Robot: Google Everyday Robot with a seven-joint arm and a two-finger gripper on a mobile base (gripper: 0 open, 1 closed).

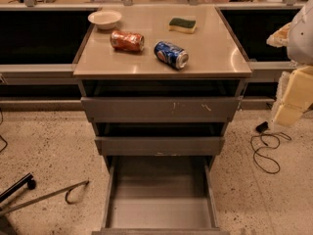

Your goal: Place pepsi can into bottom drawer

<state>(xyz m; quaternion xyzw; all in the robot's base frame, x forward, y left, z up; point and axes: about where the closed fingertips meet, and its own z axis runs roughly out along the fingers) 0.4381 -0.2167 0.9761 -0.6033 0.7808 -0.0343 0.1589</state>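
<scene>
The pepsi can [171, 54] is blue with a round logo and lies on its side on the cabinet top [215, 48], right of centre. The bottom drawer [161, 212] is pulled open below, and its flat grey floor is bare. My gripper [281, 35] shows only at the far right edge, level with the cabinet top. It is to the right of the can and apart from it, with nothing visibly in it. One of its cream fingers hangs down.
An orange-red dented can [127, 40] lies left of the pepsi can. A white bowl [104, 19] and a green-yellow sponge [182, 25] sit further back. Two shallower drawers [159, 109] are slightly open. A black cable [266, 148] lies on the floor at the right, and a metal stand [44, 195] at the left.
</scene>
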